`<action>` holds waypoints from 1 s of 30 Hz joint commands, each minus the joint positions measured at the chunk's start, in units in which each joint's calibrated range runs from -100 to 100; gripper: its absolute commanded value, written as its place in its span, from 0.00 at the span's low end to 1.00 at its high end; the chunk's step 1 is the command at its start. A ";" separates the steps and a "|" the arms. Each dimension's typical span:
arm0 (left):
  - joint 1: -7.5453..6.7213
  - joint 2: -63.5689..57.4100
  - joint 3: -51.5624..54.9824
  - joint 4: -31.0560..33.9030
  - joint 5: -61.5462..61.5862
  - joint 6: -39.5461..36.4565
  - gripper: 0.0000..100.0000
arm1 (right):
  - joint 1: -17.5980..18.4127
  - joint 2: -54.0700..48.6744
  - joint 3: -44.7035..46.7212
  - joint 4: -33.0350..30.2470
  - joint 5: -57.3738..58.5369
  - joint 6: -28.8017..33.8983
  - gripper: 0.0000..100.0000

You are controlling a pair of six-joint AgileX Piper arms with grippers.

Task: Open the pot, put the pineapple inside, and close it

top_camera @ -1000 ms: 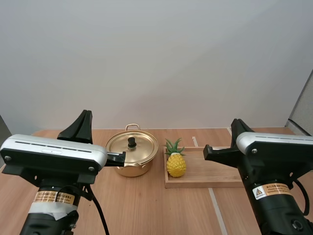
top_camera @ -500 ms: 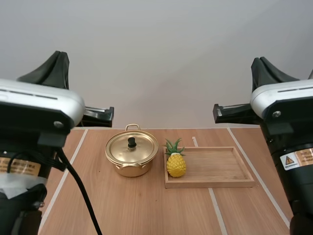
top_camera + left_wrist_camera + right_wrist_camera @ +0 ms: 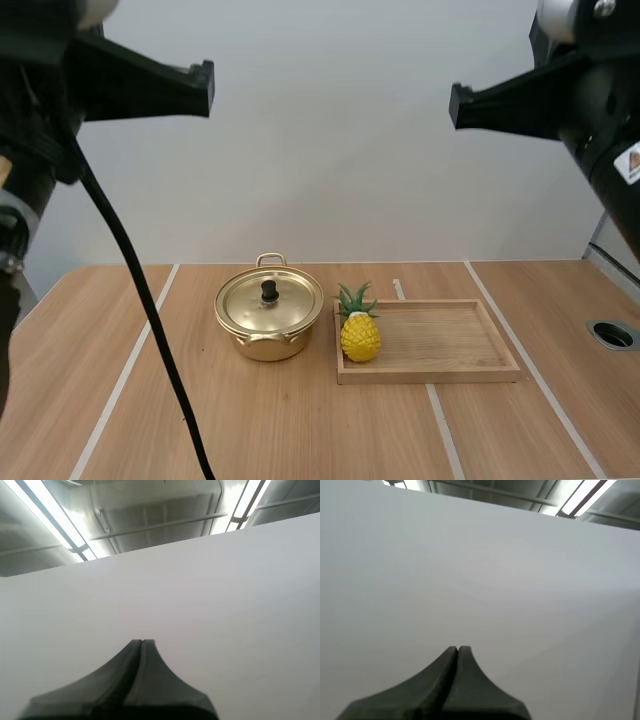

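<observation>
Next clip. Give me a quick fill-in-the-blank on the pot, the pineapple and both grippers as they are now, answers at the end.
1. The lid sits ____ the pot.
2. The pineapple stands at the end of the tray beside the ____.
3. The left gripper and right gripper are both ____, holding nothing.
Missing words: on; pot; shut.

pineapple (image 3: 360, 337) just beside pot (image 3: 269, 318): narrow gap; tray (image 3: 440, 342) bare rightward

Black wedge-shaped left end effector (image 3: 142, 642)
</observation>
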 commanded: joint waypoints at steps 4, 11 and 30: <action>-0.33 5.70 -6.46 0.03 1.43 -0.15 0.00 | -0.20 5.86 -7.20 1.46 2.72 -0.24 0.00; -0.33 12.47 -14.37 0.03 14.66 -0.15 0.00 | -0.20 10.83 -11.54 2.79 9.10 -0.24 0.00; -0.33 25.27 -28.07 0.03 44.92 1.25 0.00 | -0.20 14.76 -11.52 2.79 14.11 -0.24 0.00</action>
